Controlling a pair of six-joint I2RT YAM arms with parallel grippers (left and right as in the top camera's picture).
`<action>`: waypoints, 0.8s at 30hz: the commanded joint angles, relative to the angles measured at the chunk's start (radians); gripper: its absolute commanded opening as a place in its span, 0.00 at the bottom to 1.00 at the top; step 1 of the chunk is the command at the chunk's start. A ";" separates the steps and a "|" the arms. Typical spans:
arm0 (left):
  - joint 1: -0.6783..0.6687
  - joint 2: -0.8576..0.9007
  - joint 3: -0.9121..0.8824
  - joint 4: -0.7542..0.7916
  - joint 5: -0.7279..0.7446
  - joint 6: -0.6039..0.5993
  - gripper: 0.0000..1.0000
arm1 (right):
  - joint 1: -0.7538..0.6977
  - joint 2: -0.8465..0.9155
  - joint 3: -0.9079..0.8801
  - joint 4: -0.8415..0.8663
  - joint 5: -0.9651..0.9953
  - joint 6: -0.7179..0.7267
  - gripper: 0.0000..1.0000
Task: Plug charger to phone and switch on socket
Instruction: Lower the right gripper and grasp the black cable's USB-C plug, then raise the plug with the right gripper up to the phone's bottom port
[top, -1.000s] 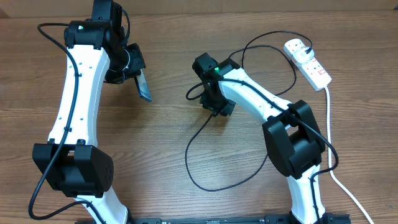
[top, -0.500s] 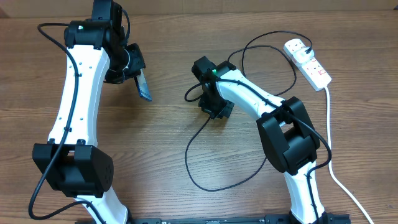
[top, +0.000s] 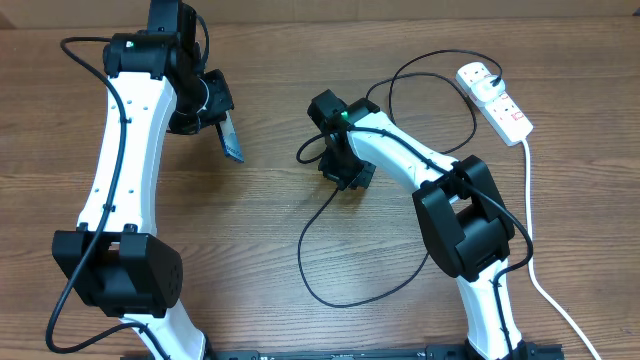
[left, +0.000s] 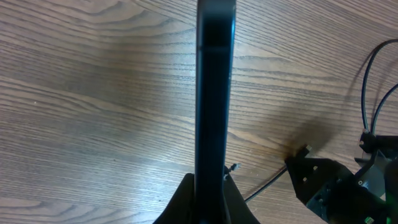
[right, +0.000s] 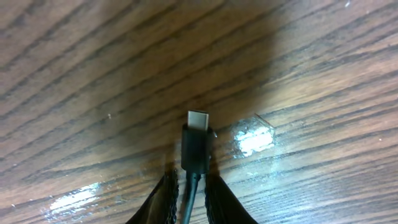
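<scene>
Dark phone (left: 214, 93) edge-on, held; charger (right: 196, 149) tip free; white socket (top: 497, 102) top-right.

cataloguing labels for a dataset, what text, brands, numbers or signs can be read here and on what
No text is readable.
Any print on the socket: too small to read.
The phone shows only its edge, no lettering.
The charger tip is unmarked.

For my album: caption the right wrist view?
Right fingers pinch the charger behind its connector tip, over the wooden table.
</scene>
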 joint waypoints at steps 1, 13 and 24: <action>-0.002 -0.004 0.004 0.002 0.008 -0.010 0.04 | -0.002 0.013 0.006 0.014 0.020 -0.014 0.17; -0.002 -0.004 0.004 0.002 0.008 -0.010 0.04 | -0.002 0.014 0.006 0.021 0.020 -0.025 0.08; 0.000 -0.004 0.004 0.083 0.233 0.079 0.04 | 0.000 -0.034 0.058 0.014 -0.078 -0.139 0.04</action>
